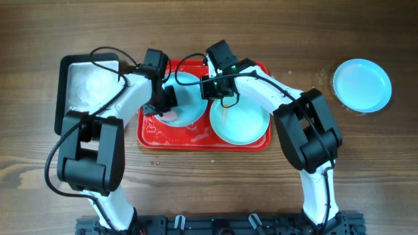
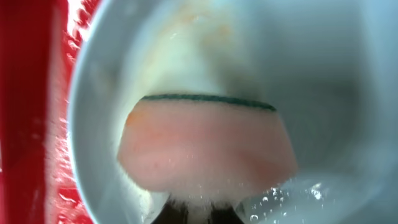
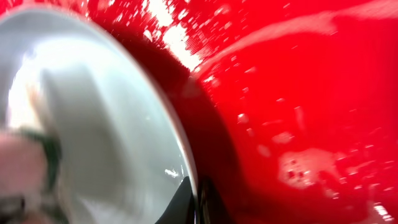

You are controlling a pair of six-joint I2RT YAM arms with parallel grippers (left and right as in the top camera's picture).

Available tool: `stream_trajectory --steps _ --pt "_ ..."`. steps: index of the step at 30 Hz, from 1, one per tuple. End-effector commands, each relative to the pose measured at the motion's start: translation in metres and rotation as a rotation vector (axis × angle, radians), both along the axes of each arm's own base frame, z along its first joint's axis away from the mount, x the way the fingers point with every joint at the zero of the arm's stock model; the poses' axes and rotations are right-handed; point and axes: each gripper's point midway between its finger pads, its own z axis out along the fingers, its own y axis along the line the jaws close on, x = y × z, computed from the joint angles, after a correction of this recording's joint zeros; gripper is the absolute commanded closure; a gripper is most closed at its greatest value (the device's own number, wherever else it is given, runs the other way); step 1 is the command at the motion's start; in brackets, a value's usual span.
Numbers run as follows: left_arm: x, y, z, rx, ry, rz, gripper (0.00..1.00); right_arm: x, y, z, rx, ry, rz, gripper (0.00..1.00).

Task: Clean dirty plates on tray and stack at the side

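The red tray (image 1: pixel 151 134) holds two pale-blue plates. The left plate (image 1: pixel 189 91) is tilted up. My right gripper (image 1: pixel 214 88) is shut on that plate's rim; the right wrist view shows its fingers (image 3: pixel 198 200) pinching the rim of the plate (image 3: pixel 106 124) over the wet tray (image 3: pixel 298 93). My left gripper (image 1: pixel 167 108) is shut on a pink sponge (image 2: pixel 205 146) with a green edge, pressed into the plate's inside (image 2: pixel 348 74). The second plate (image 1: pixel 239 123) lies flat on the tray's right side, with a faint orange smear. A third plate (image 1: pixel 361 85) lies on the table at far right.
A black-rimmed silver pan (image 1: pixel 81 81) stands left of the tray, under the left arm. Water drops and suds lie on the tray floor (image 2: pixel 31 93). A wet patch shows on the wooden table next to the far-right plate.
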Motion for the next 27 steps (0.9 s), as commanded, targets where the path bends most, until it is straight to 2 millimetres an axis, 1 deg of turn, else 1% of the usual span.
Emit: stream_trajectory --steps 1,3,5,8,9,11,12,13,14,15,16,17,18,19,20,22,24,25,26,27 --pt "0.015 0.059 -0.016 0.346 -0.096 0.168 0.96 -0.003 0.004 -0.009 -0.010 0.020 -0.006 0.96" --pt "0.021 0.069 -0.011 0.403 -0.137 0.198 0.96 -0.003 0.004 -0.009 -0.010 0.020 -0.006 0.96" --pt "0.028 0.069 -0.009 0.404 -0.167 0.206 0.96 -0.003 0.004 -0.009 -0.010 0.020 -0.006 0.96" --pt "0.047 0.049 -0.011 0.286 -0.232 0.209 0.96 -0.003 0.004 -0.009 -0.009 0.020 -0.006 0.96" --pt "0.058 0.039 -0.013 0.226 -0.271 0.209 0.96 -0.003 0.004 -0.009 -0.009 0.020 -0.005 0.96" --pt "0.070 0.023 -0.023 0.133 -0.311 0.199 0.96 -0.003 0.004 -0.009 -0.009 0.020 -0.006 0.96" --pt "0.069 0.018 -0.031 0.107 -0.300 0.192 0.96 -0.003 0.004 -0.009 -0.009 0.021 -0.006 0.96" --pt "0.061 0.008 -0.044 0.057 -0.245 0.172 0.96 -0.003 0.005 -0.009 -0.007 0.022 -0.004 0.96" --pt "0.041 -0.004 -0.059 -0.004 -0.140 0.141 0.96 -0.003 0.005 -0.009 -0.007 0.021 -0.004 0.96" --pt "0.032 -0.009 -0.063 -0.034 -0.095 0.130 0.96 -0.003 0.005 -0.009 -0.007 0.021 -0.004 0.96" --pt "0.014 -0.028 -0.063 -0.137 -0.014 0.053 0.96 -0.003 0.005 -0.009 -0.007 0.021 -0.004 0.96" --pt "0.004 -0.043 -0.060 -0.223 0.031 0.016 0.96 -0.003 0.005 -0.009 -0.006 0.021 -0.004 0.96" --pt "-0.009 -0.067 -0.051 -0.375 0.083 -0.045 0.96 -0.003 0.005 -0.009 -0.006 0.021 -0.004 0.96" --pt "-0.016 -0.086 -0.041 -0.500 0.107 -0.101 0.96 -0.003 0.005 -0.009 -0.006 0.021 -0.004 0.96" --pt "-0.020 -0.098 -0.032 -0.584 0.115 -0.138 0.96 -0.003 0.005 -0.009 -0.006 0.021 -0.004 0.96" --pt "-0.018 -0.101 -0.030 -0.605 0.105 -0.146 0.96 -0.003 0.005 -0.009 -0.006 0.021 -0.001 0.96" --pt "-0.008 -0.099 -0.029 -0.605 0.062 -0.148 0.96 -0.004 0.005 -0.009 -0.004 0.022 0.000 0.95" --pt "-0.001 -0.094 -0.030 -0.587 0.033 -0.143 0.96 -0.003 0.006 -0.008 -0.003 0.021 -0.001 0.95" --pt "0.009 -0.084 -0.036 -0.528 0.006 -0.102 0.96 -0.003 0.006 -0.008 -0.002 0.020 -0.001 0.96" --pt "0.021 -0.060 -0.048 -0.382 -0.026 -0.003 0.96 -0.003 0.006 -0.008 -0.003 0.020 -0.001 0.96"
